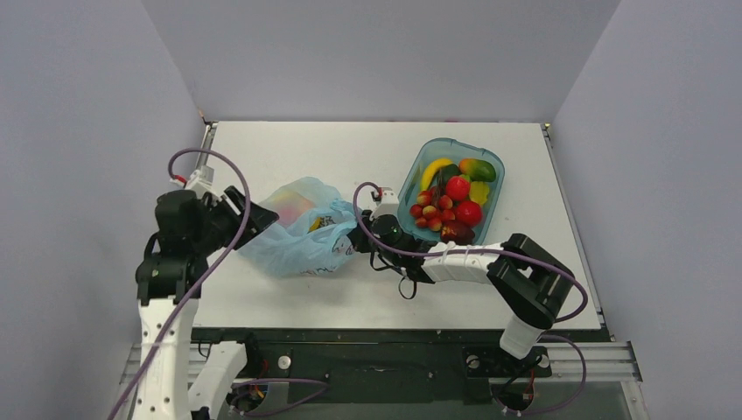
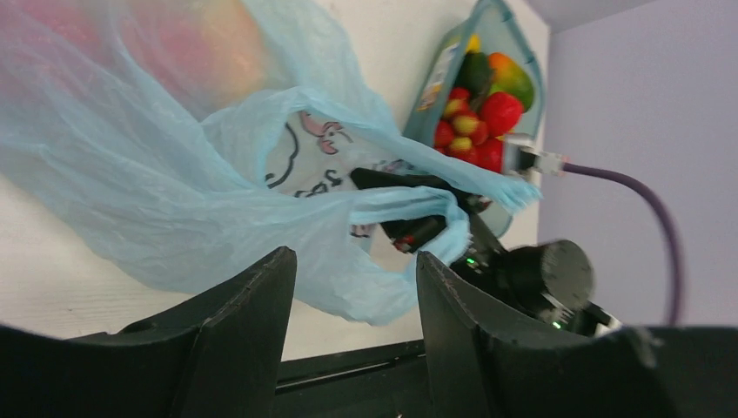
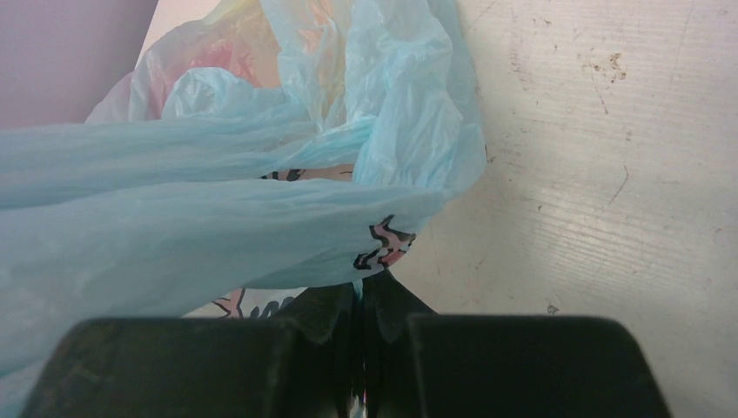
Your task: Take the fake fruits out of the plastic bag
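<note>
The light-blue plastic bag lies crumpled on the white table between my two grippers. Fake fruits show only as reddish and yellow blurs through its film, also in the left wrist view and the right wrist view. My right gripper is shut on a fold of the bag at its right side, near a black-and-pink print. My left gripper stands open just short of the bag, at its left end, nothing between its fingers. From above, the left gripper and right gripper flank the bag.
A teal transparent tub stands at the back right, holding strawberries, a mango and other toy fruit. It also shows in the left wrist view. The right arm's purple cable loops beside the bag.
</note>
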Robot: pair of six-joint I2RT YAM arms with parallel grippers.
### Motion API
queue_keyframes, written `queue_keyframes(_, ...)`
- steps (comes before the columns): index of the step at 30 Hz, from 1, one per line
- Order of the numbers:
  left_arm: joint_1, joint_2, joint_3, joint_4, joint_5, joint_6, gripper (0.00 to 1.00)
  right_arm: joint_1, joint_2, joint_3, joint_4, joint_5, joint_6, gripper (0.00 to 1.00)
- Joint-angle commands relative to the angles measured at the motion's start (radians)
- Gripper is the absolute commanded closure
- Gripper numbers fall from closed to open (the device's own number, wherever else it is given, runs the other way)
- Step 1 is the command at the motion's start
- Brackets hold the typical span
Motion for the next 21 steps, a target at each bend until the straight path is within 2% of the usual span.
queue_keyframes(1,-0.16,0.016,-0.097,0.149,-0.148,0.01,0.49,0.004,-0.069,-0.01,-0.023,-0.002,-0.004,1.0)
queue_keyframes(2,-0.195,0.012,-0.154,0.214,-0.206,0.015,0.49,0.005,-0.068,-0.012,-0.012,-0.002,-0.01,1.0)
queue_keyframes(5,-0.363,0.027,-0.275,0.411,-0.232,-0.015,0.49,0.007,-0.059,-0.022,0.016,0.001,-0.041,1.0)
queue_keyframes(6,-0.428,0.04,-0.322,0.508,-0.218,-0.015,0.49,0.006,-0.053,-0.031,0.036,0.003,-0.044,1.0)
queue_keyframes(8,-0.473,0.062,-0.376,0.662,-0.163,0.008,0.48,-0.003,-0.042,-0.032,0.039,0.002,-0.042,1.0)
queue_keyframes(10,-0.533,0.113,-0.383,0.727,-0.126,0.054,0.48,-0.016,-0.03,-0.003,-0.003,-0.013,-0.05,1.0)
queue_keyframes(15,-0.568,0.274,-0.376,0.768,-0.048,0.104,0.48,-0.021,-0.035,0.026,-0.04,-0.009,-0.067,1.0)
queue_keyframes(16,-0.602,0.285,-0.383,0.761,-0.072,0.099,0.48,-0.024,-0.039,0.043,-0.063,0.001,-0.065,1.0)
queue_keyframes(18,-0.671,0.245,-0.423,0.745,-0.17,0.056,0.57,-0.039,-0.037,0.094,-0.129,0.004,-0.063,1.0)
queue_keyframes(19,-0.696,0.217,-0.464,0.738,-0.208,0.011,0.58,-0.051,-0.037,0.106,-0.137,0.003,-0.059,1.0)
queue_keyframes(21,-0.766,0.085,-0.545,0.737,-0.326,-0.066,0.6,-0.067,-0.034,0.151,-0.167,0.001,-0.053,1.0)
